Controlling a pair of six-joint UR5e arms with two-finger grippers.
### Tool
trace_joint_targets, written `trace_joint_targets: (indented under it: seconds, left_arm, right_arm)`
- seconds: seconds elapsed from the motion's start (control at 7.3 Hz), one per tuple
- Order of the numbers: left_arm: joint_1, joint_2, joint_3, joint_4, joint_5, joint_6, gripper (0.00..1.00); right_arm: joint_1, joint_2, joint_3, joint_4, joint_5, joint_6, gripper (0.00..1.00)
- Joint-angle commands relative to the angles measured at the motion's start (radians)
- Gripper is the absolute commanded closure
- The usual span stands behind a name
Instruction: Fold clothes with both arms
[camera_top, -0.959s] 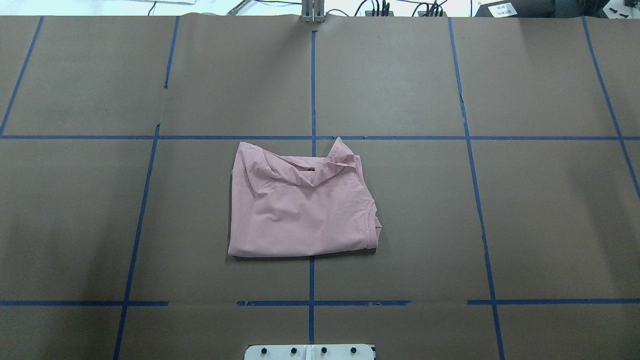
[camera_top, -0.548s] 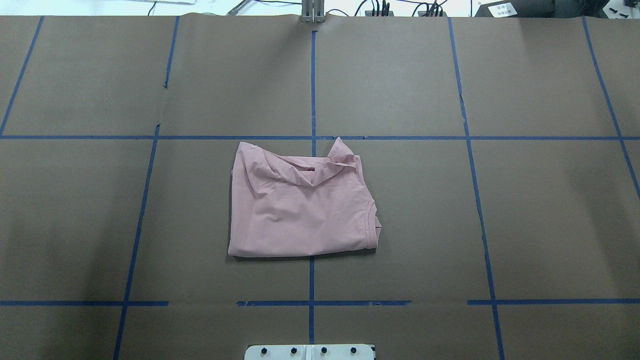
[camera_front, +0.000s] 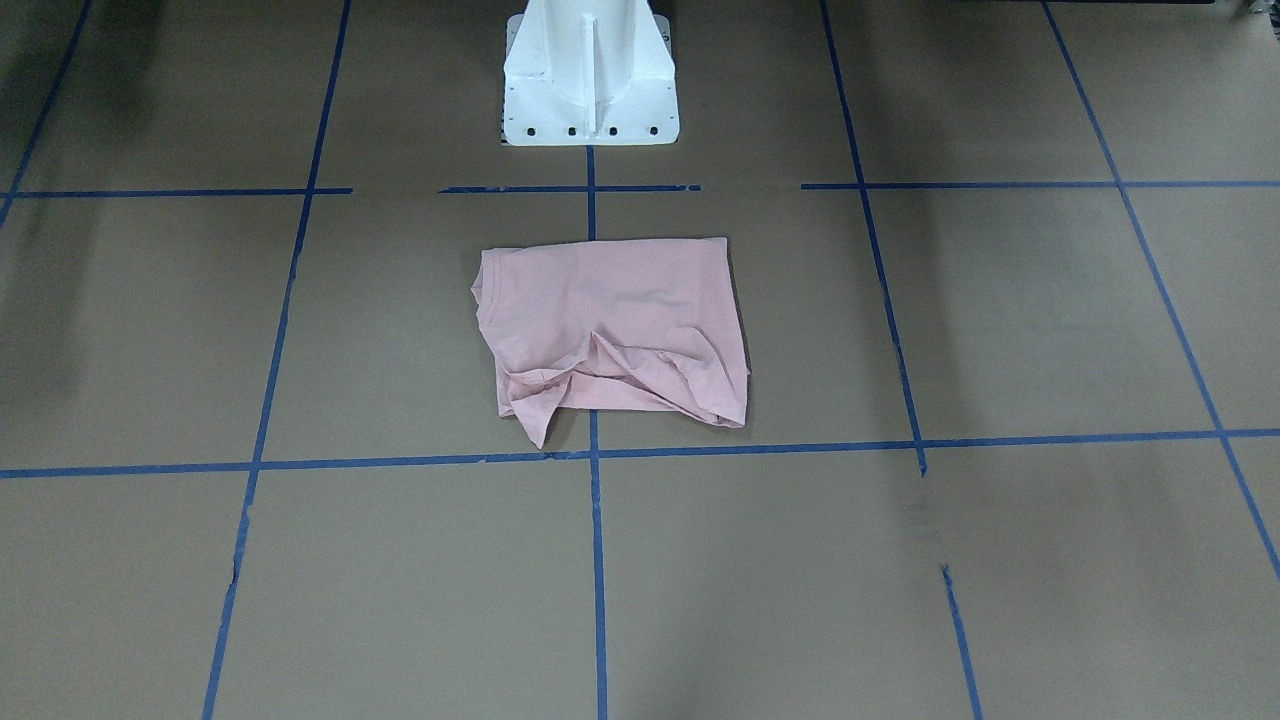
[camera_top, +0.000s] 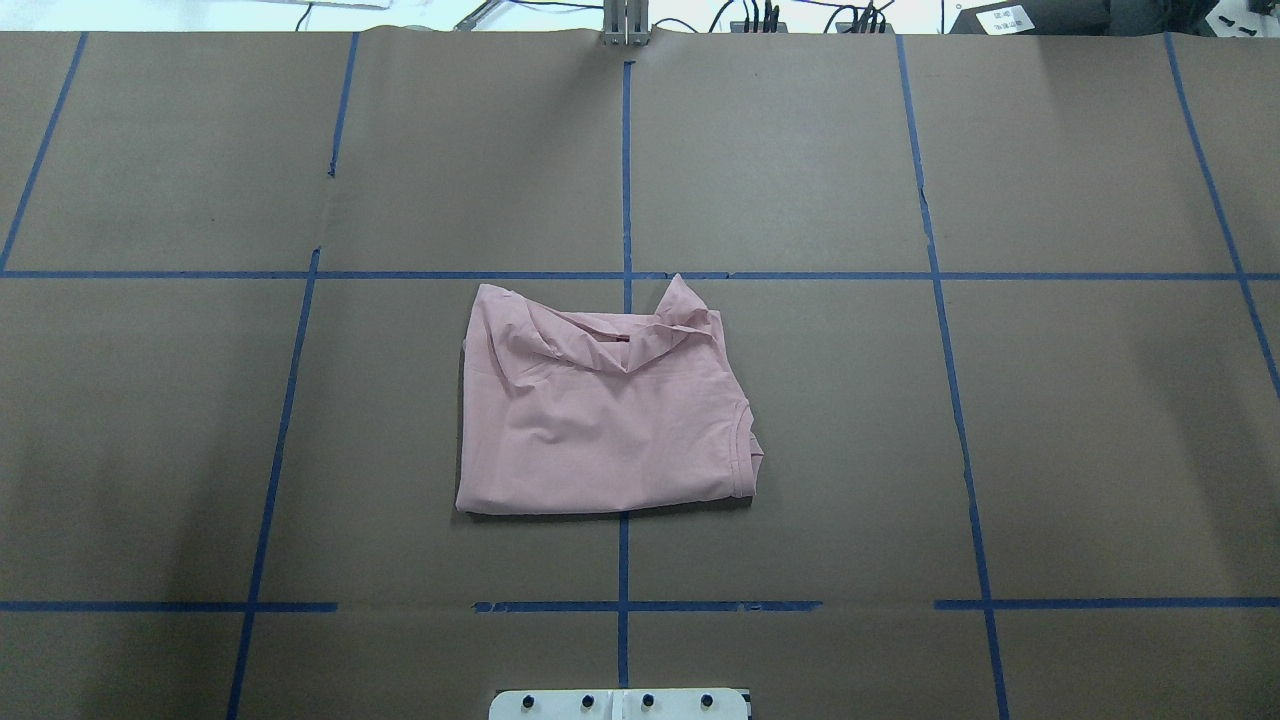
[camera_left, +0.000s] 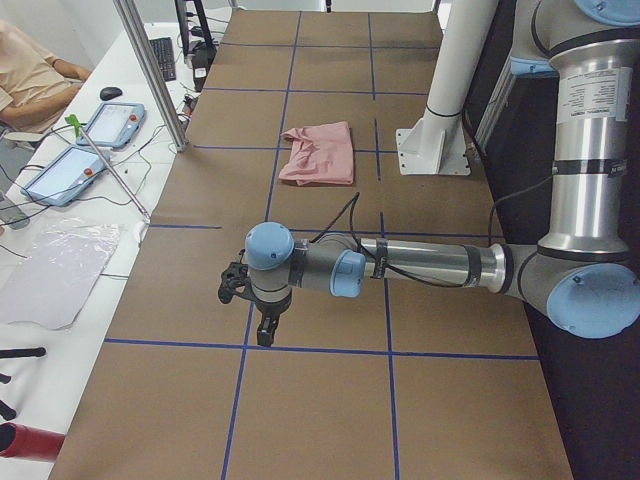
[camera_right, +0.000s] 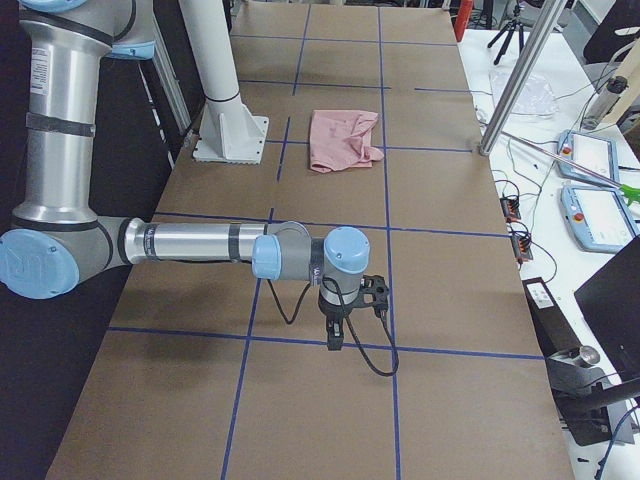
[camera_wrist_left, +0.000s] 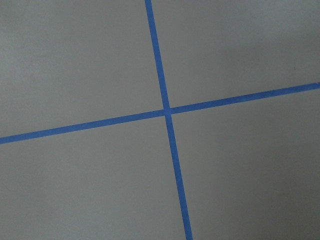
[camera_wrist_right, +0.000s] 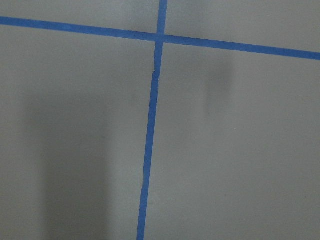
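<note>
The pale pink T-shirt (camera_top: 600, 420) lies folded into a rough rectangle in the middle of the table, its far edge rumpled. Its print is hidden. It also shows in the front view (camera_front: 615, 320) and both side views (camera_left: 320, 153) (camera_right: 342, 140). My left gripper (camera_left: 263, 335) hangs over the table far to the left of the shirt. My right gripper (camera_right: 333, 340) hangs far to its right. Both show only in the side views, so I cannot tell whether they are open or shut. Both wrist views show only brown paper and blue tape.
The white pedestal base (camera_front: 590, 90) stands just behind the shirt on the robot's side. Blue tape lines (camera_top: 625, 170) grid the brown table cover. Metal poles (camera_left: 150, 70) (camera_right: 520, 75), control tablets (camera_left: 110, 122) and a seated person (camera_left: 30, 70) are at the table's far edge.
</note>
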Motion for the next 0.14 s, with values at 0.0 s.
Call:
trace_joint_targets:
  seconds: [0.0]
  left_arm:
    - [0.0, 0.0, 0.0, -0.003, -0.001, 0.0, 0.0]
  right_arm:
    - [0.0, -0.001, -0.001, 0.014, 0.003, 0.0, 0.0]
